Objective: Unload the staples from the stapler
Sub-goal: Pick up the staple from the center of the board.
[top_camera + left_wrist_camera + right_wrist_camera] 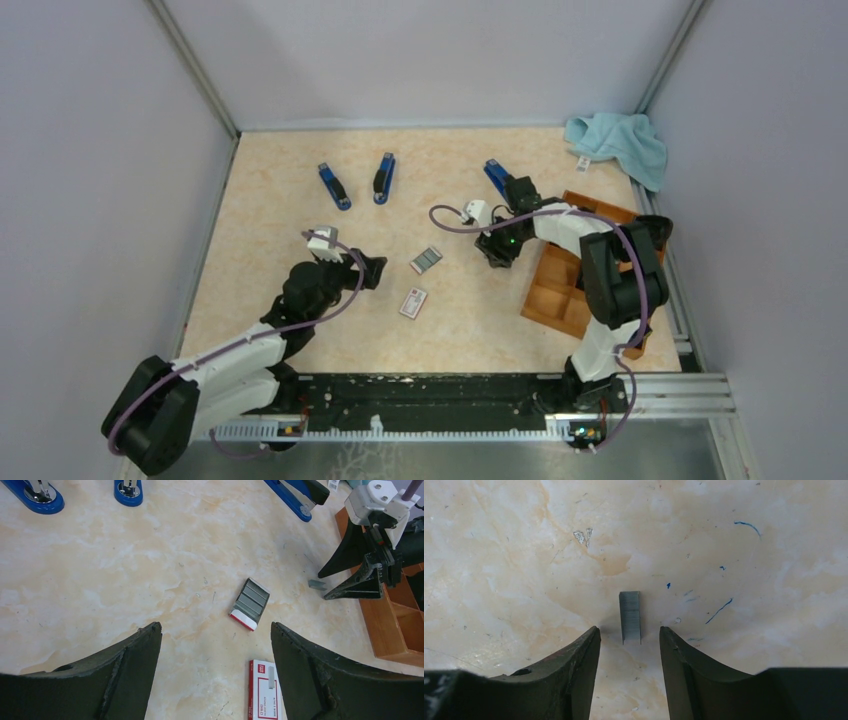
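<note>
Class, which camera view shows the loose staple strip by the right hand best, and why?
The right wrist view: the staple strip lies sharp and central before the open right hand. The left wrist view shows the staple strip only as a small grey sliver. In the top view I cannot find it.

staples [630, 616] inside parted right claw [629, 630]; gaps both sides

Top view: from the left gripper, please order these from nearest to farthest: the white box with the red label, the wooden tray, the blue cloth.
Measured from the left gripper:
1. white box: just to its right, a little closer to the arm bases.
2. wooden tray: at the right side of the table.
3. blue cloth: in the far right corner.
</note>
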`<control>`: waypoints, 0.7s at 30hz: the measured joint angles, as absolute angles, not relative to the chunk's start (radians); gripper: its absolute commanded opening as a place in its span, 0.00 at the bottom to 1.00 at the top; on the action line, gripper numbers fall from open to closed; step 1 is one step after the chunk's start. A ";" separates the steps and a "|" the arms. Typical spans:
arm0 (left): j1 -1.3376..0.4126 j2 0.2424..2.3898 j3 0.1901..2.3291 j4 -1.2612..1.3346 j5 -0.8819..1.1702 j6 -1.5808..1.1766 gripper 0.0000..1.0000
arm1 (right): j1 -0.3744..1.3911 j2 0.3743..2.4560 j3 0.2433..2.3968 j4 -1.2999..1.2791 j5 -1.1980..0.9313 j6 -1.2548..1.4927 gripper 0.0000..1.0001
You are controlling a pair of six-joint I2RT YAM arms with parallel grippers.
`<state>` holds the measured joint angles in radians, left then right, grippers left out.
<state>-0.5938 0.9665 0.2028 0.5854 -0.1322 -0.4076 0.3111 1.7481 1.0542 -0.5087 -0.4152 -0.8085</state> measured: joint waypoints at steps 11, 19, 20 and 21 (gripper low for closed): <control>-0.594 0.976 0.203 0.592 -0.133 -0.410 0.83 | 0.311 1.754 1.055 -0.492 -0.401 -0.812 0.21; -0.594 0.976 0.203 0.595 -0.133 -0.410 0.84 | 0.311 1.755 1.056 -0.494 -0.414 -0.826 0.09; -0.594 0.976 0.203 0.595 -0.131 -0.410 0.84 | 0.311 1.755 1.056 -0.497 -0.419 -0.828 0.09; -0.594 0.976 0.203 0.595 -0.129 -0.408 0.84 | 0.311 1.755 1.056 -0.500 -0.425 -0.829 0.09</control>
